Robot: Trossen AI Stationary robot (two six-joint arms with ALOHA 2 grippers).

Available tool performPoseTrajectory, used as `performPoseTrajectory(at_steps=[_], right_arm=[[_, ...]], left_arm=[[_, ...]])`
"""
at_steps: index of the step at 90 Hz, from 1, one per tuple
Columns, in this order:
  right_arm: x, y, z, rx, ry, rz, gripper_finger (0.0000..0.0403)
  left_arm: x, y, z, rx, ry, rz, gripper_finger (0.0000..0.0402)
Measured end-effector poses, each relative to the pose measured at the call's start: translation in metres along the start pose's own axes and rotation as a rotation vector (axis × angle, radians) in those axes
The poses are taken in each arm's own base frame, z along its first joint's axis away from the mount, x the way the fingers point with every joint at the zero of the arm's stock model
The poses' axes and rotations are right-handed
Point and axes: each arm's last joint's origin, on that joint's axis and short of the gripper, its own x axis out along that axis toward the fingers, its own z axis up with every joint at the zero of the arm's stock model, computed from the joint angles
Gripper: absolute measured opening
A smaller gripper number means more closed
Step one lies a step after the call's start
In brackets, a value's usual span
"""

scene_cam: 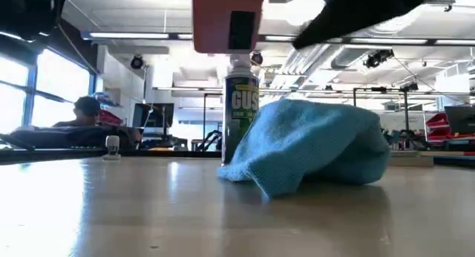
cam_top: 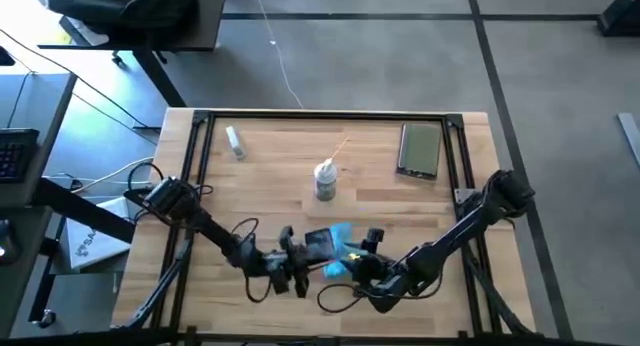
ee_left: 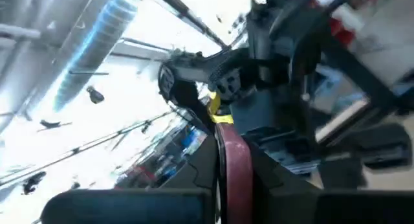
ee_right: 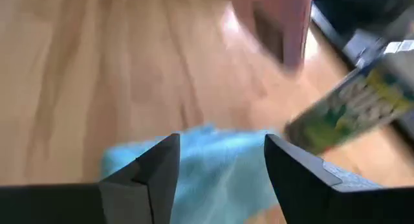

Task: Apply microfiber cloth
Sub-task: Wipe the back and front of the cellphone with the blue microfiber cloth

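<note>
So the microfiber cloth (cam_top: 338, 248) is lying in a rumpled heap near the front edge of the table (cam_top: 400, 201), in front of the spray can (cam_top: 325, 181), between the two arms. The right gripper (ee_right: 220, 162) is held just above it with its fingers spread wide, nothing pinched between them yet, so the grab step looks to be in hand. The left gripper (cam_top: 297, 258) is parked right beside the cloth and a reddish slab with a dark face (scene_cam: 228, 19) seems to be held up in it, probably the thing to be wiped, though its fingers can't be made out. Next, a short drop and a squeeze on a fold is probably called for.
</note>
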Motion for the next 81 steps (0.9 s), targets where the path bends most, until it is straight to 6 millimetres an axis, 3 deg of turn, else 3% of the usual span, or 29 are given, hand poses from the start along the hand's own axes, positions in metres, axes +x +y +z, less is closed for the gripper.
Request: performPoseTrajectory(at_steps=[25, 43, 55, 68, 81], right_arm=[[0.010, -0.004, 0.023, -0.055, -0.131, -0.014, 0.0184], [0.020, -0.007, 0.040, 0.026, -0.215, 0.238, 0.0171], [0.023, -0.009, 0.044, 0.062, -0.238, 0.296, 0.0120], [0.024, -0.010, 0.043, 0.043, -0.230, 0.305, 0.0024], [0.023, -0.010, 0.044, 0.035, -0.232, 0.300, 0.0012]], left_arm=[[-0.001, 0.004, 0.011, -0.115, -0.089, -0.043, 0.0012], [-0.003, 0.003, 0.017, -0.221, -0.148, -0.089, 0.0012], [-0.004, 0.003, 0.019, -0.221, -0.144, -0.084, 0.0014], [-0.005, 0.002, 0.021, -0.226, -0.131, -0.074, 0.0028], [-0.008, 0.001, 0.024, -0.203, -0.102, -0.050, 0.0040]])
